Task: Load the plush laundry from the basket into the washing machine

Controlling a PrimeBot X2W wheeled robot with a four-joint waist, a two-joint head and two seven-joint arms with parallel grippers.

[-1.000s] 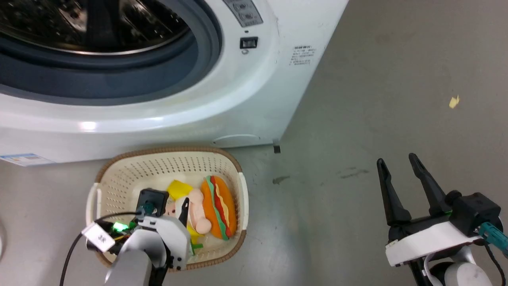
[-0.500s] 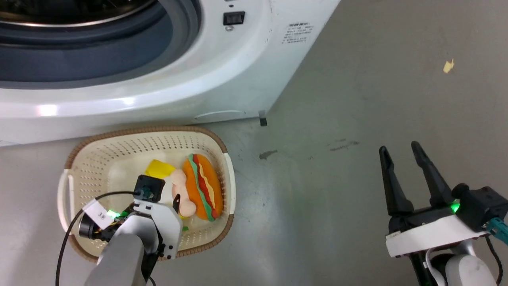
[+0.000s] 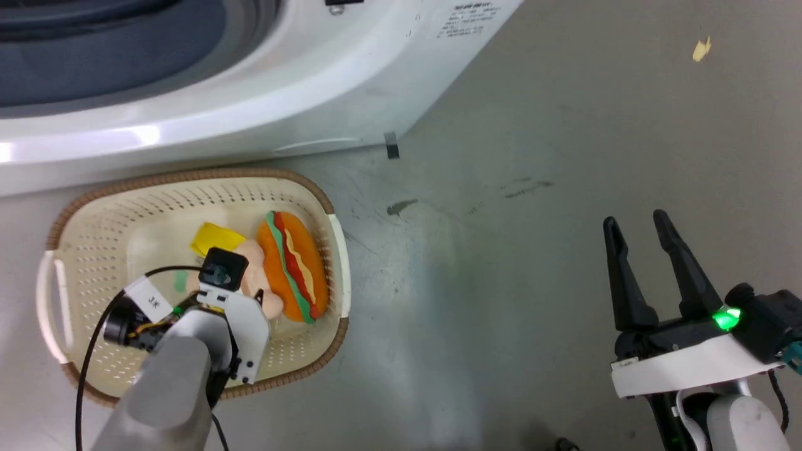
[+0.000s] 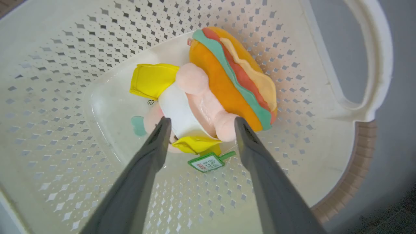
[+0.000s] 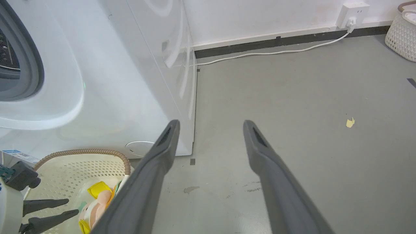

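The cream basket [image 3: 188, 174] with a brown rim stands on the floor before the white washing machine [image 3: 250, 94]. In it lies the plush laundry [image 3: 291, 266]: an orange bun with green, red and yellow layers against a pale pink doll [image 4: 195, 97] with yellow parts and a green tag [image 4: 206, 162]. My left gripper [image 4: 202, 120] reaches down into the basket, open, one finger on each side of the doll's lower half. Whether the fingers touch it I cannot tell. My right gripper [image 3: 636, 219] hangs open over bare floor at the right, holding nothing.
The washer's grey gasket [image 3: 94, 56] is at the upper left. A yellow scrap [image 3: 700, 48] and a black tape mark [image 3: 391, 150] lie on the grey floor. A white cable runs to a wall socket [image 5: 352, 14], and a white woven basket [image 5: 401, 32] stands far right.
The head camera has tilted down, so washer and basket slid up and left in the picture. My left gripper has sunk deeper into the basket over the doll. The right gripper has come down a little.
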